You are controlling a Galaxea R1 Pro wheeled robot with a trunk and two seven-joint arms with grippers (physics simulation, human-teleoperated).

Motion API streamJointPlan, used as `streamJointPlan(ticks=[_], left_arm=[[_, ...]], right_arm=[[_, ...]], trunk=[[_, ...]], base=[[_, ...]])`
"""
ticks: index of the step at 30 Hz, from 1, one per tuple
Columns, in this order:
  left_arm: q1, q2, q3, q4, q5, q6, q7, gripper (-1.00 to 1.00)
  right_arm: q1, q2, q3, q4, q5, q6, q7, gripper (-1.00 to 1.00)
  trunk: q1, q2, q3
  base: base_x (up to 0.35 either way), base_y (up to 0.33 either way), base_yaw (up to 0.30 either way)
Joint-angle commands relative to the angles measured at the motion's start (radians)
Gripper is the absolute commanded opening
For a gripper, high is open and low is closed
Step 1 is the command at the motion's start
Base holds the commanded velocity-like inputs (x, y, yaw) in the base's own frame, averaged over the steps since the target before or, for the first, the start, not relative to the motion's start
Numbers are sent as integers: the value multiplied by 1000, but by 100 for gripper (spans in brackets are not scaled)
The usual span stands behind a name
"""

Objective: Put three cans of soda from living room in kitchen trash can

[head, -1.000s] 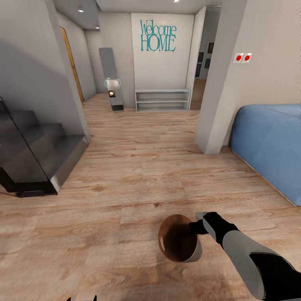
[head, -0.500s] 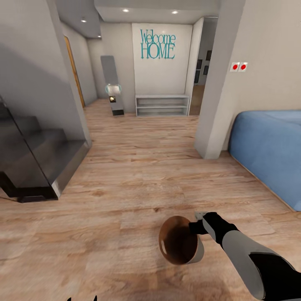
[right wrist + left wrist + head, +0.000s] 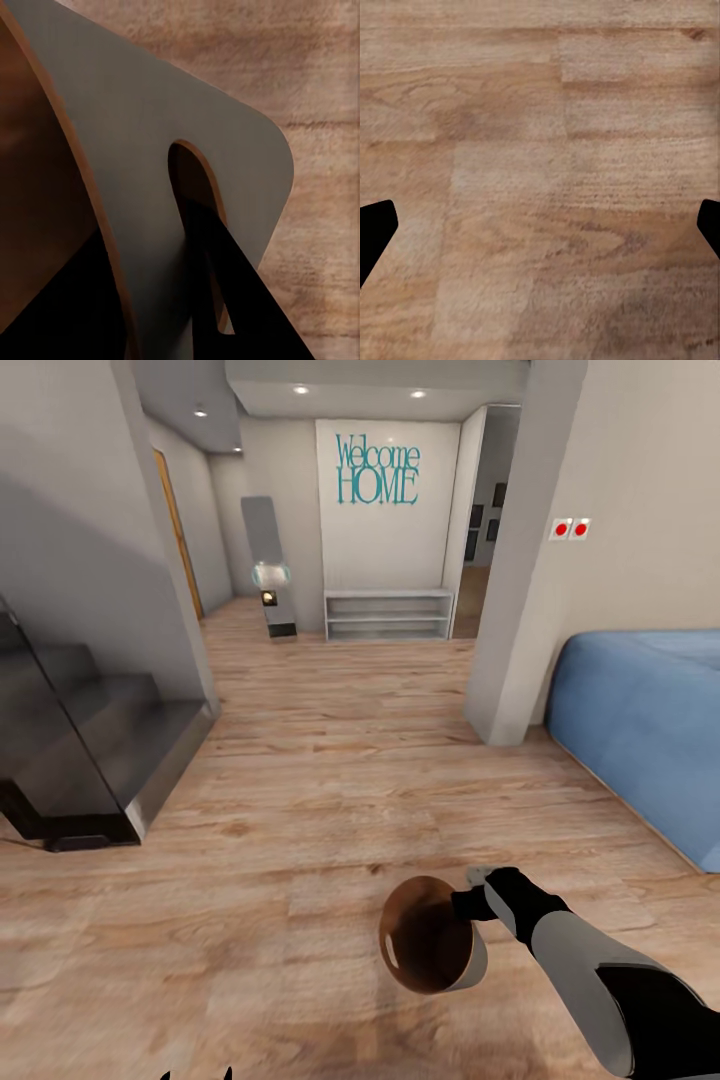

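My right gripper (image 3: 478, 900) is shut on the rim of the tash can (image 3: 430, 948), a round tapered bin with a brown inside and a greyish outside. It hangs tilted above the wood floor, its mouth turned toward the head camera. In the right wrist view the bin's grey wall (image 3: 150, 135) sits between the jaws, one dark finger (image 3: 232, 300) outside it. My left gripper (image 3: 540, 232) is open over bare floorboards, its black tips (image 3: 195, 1074) just showing low in the head view. The soda cans are out of view.
A blue sofa (image 3: 640, 730) stands at the right and a dark staircase (image 3: 90, 750) at the left. A grey pillar (image 3: 510, 610) juts out ahead on the right. Wood floor (image 3: 330, 760) runs to a white low shelf (image 3: 388, 615) under a "Welcome HOME" wall (image 3: 378, 458).
The whole head view has shifted, so the camera has moved: the hall looks a little farther and lower. The bin stays held the same way in my right gripper.
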Motion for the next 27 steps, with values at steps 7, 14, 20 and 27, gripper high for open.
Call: streamJointPlan(ticks=[7,14,20,27], left_arm=[[0,0,0,0,1,0,0,100],[0,1,0,-1,1,0,0,100],[0,1,0,-1,2,0,0,100],[0,2,0,-1,2,0,0,100]], right_arm=[[0,0,-4,0,-6,1,5,-100],[-1,-1,-4,0,-11,6,23,-100],[-1,-6,-4,0,-9,10,128,-100],[-1,-12,-6,0,-6,13,235,-100]], trunk=[[-27,49,22],[-54,98,44],[-77,140,63],[-104,189,85]], base=[[0,0,0],[0,0,0],[0,0,0],[0,0,0]])
